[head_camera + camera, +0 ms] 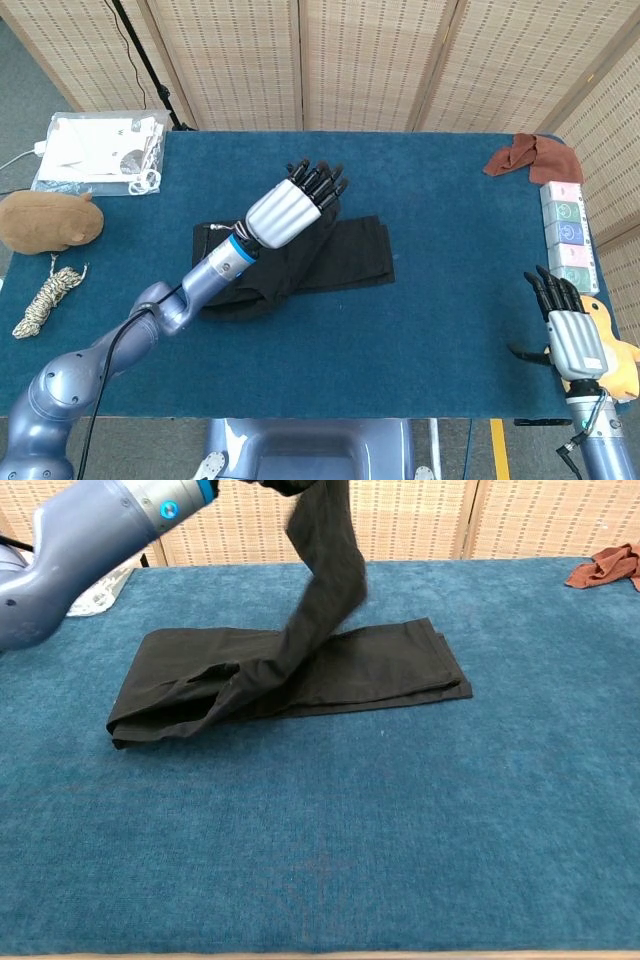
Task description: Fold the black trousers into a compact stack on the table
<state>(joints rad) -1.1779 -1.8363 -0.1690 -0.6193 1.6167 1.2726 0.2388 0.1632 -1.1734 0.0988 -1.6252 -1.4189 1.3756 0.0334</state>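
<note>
Centrally on the blue table point(420, 330), a little toward its left edge, the black trousers point(350, 255) are laid in a long flat band running left to right. One end is lifted off the cloth: in the chest view the trousers point(390, 665) are seen rising as a dark strip from the left part of the band up and out of the top of the frame. That raised end is being let go by the left hand point(290, 205), whose dark fingers point(320, 180) are open over the fabric above the middle of the band. Only the left forearm is caught by the chest view, at the top left.

The right hand point(570, 335) is held near the table's front right corner, fingers straight and slightly spread, nothing in it.

A yellow plush duck point(615, 360) sits just beside that hand, at the right edge. A row of pastel boxes point(567, 235) is lined up along the right edge behind it, and a crumpled rust-brown cloth point(530, 155) is noted at the far right corner.

Along the left edge are found a brown plush toy point(50, 220), a coil of rope point(45, 298) and a clear bag of papers point(100, 150).
</note>
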